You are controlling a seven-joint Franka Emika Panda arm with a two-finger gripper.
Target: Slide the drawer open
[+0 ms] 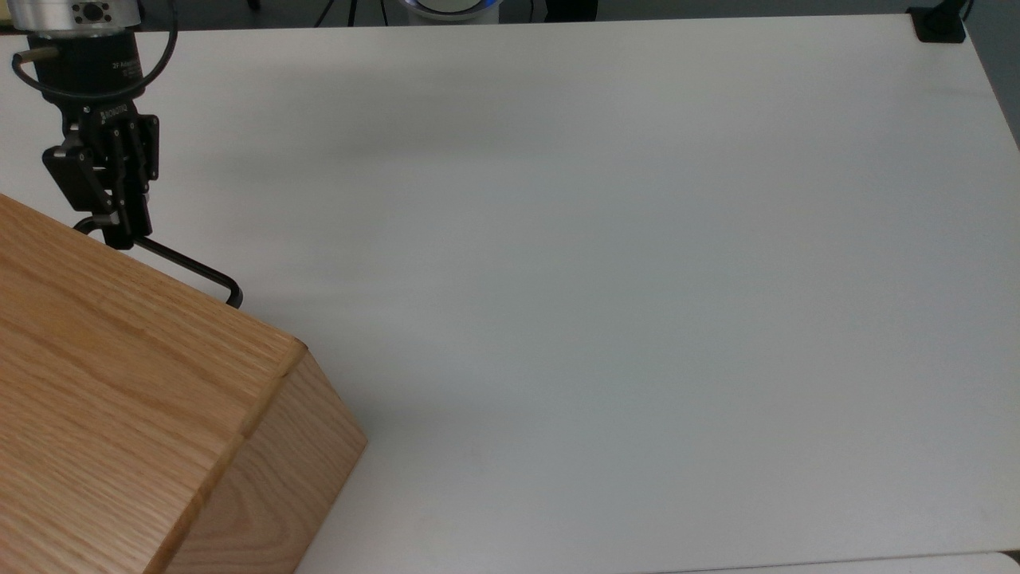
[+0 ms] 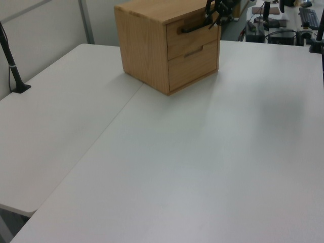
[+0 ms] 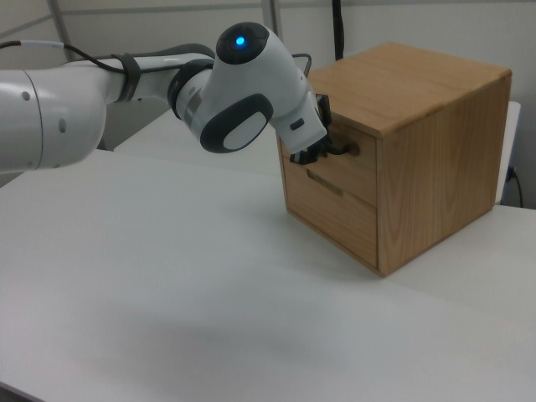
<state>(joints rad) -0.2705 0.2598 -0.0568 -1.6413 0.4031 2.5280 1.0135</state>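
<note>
The drawer (image 2: 194, 39) is the upper one of two in an oak cabinet (image 1: 119, 383), and its front (image 3: 350, 173) sits flush with the cabinet face. Its long black bar handle (image 1: 188, 268) sticks out past the cabinet top in the top view. My gripper (image 1: 121, 233) is partly open, with its tips resting on the handle's end at the top view's left. In the right view the gripper (image 3: 306, 154) is on the handle (image 3: 340, 151) near its left end. In the left view the gripper (image 2: 213, 18) meets the handle (image 2: 194, 27) at its right end.
A lower drawer (image 2: 194, 63) sits under the upper one. The white table (image 1: 606, 279) stretches wide across the top view's right. A black clamp (image 1: 940, 24) sits at its far corner, and a black post (image 2: 12, 66) stands at the left view's left edge.
</note>
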